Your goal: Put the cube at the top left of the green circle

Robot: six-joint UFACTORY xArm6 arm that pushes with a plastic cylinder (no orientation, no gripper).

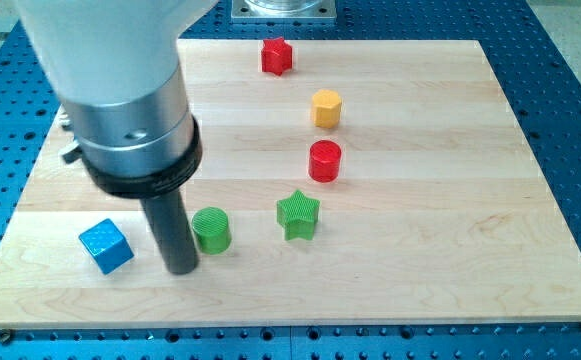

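Note:
The blue cube (106,246) lies near the view's bottom left of the wooden board (420,260). The green circle, a short cylinder (211,229), stands to the cube's right. My tip (182,268) rests on the board between them, just left of the green circle and a short way right of the cube, touching neither as far as I can see. The rod rises from the tip into the large grey arm housing (120,90) that hides the board's upper left.
A green star (298,215) lies right of the green circle. A red cylinder (325,161), a yellow hexagonal block (327,108) and a red star (277,56) run up toward the view's top. The board's edge lies close below the cube.

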